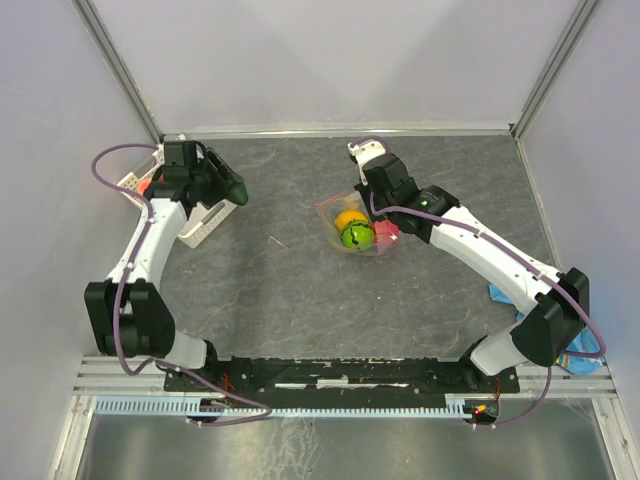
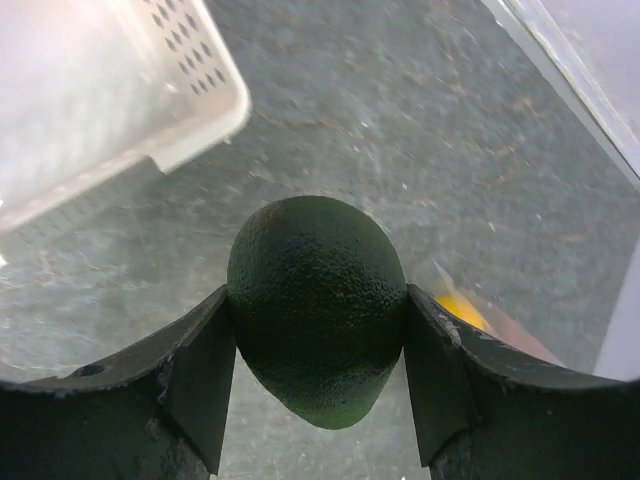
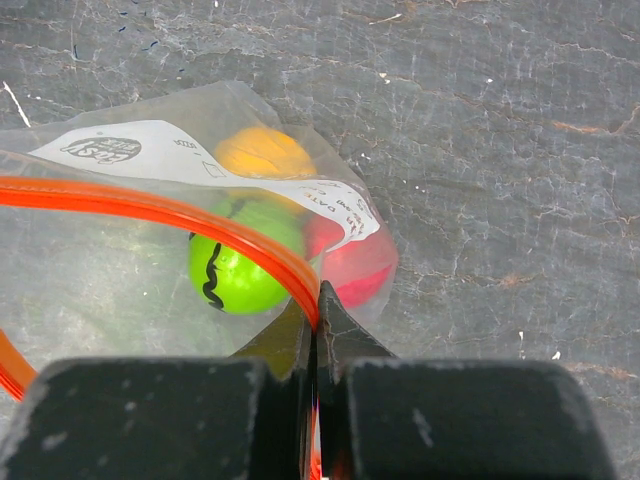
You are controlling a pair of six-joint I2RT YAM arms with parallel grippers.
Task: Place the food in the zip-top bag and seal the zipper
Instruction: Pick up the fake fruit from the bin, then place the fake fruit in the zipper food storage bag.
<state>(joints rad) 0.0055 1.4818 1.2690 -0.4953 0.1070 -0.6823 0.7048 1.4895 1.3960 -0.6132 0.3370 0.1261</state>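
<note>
Near the basket (image 2: 190,125), left hand (image 1: 230,187) clasps a dark green fruit (image 2: 315,300); right hand (image 3: 318,305) pinches the zipper (image 3: 200,216).

The clear crinkly plastic bag (image 3: 100,285) has an orange-red zipper strip (image 3: 150,203) and a white, black-printed label (image 3: 150,152); inside it are 3 rounded toys: orange toy (image 3: 262,152), lime green toy (image 3: 235,282) with black squiggle, pink-red toy (image 3: 355,272).

light: even, soft | shadows: faint | left wrist view: white basket (image 2: 100,90) overexposed, blurred
</note>
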